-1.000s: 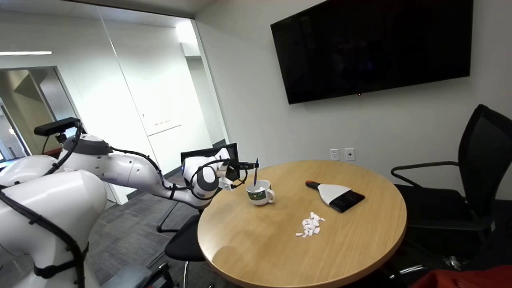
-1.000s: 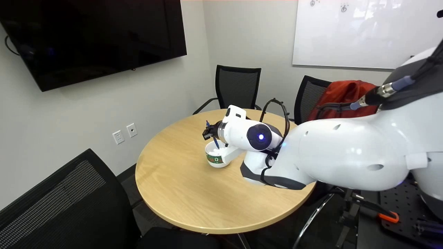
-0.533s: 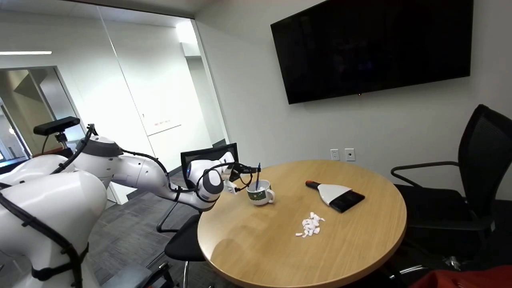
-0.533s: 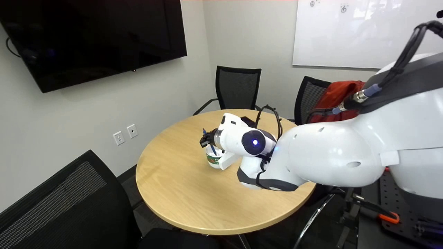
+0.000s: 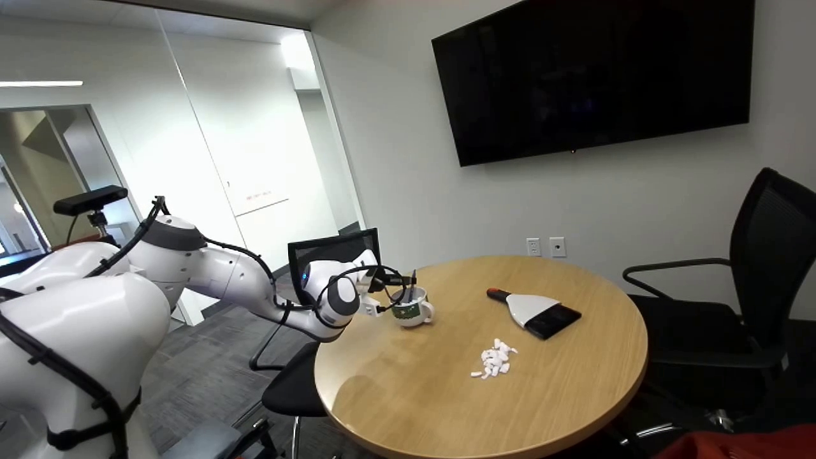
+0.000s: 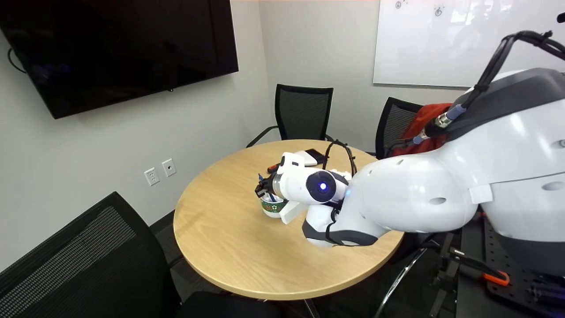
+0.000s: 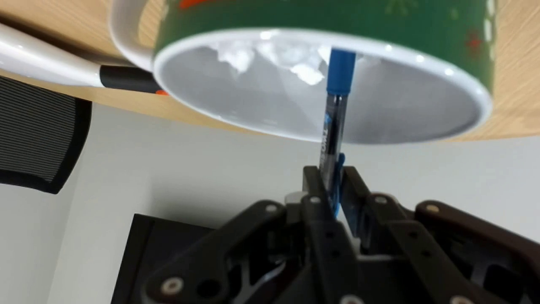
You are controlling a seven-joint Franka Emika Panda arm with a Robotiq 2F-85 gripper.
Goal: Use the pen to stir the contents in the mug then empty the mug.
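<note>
Robotiq gripper (image 7: 330, 174) has a blue pen (image 7: 333, 118) pinched, end dunked in that green-banded mug (image 7: 261, 16) of white bits (image 7: 307, 72), upper wrist view.

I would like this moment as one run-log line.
gripper: shut on pen; pen: lower end in mug; mug: standing on table; white bits: in mug; white pile: on table; emptying: pending

In an exterior view, the mug (image 5: 409, 315), pen (image 5: 412, 289) partly inside, stands on the table (image 5: 421, 389) left of the brush (image 5: 534, 311), bits (image 5: 496, 359) before both.
</note>
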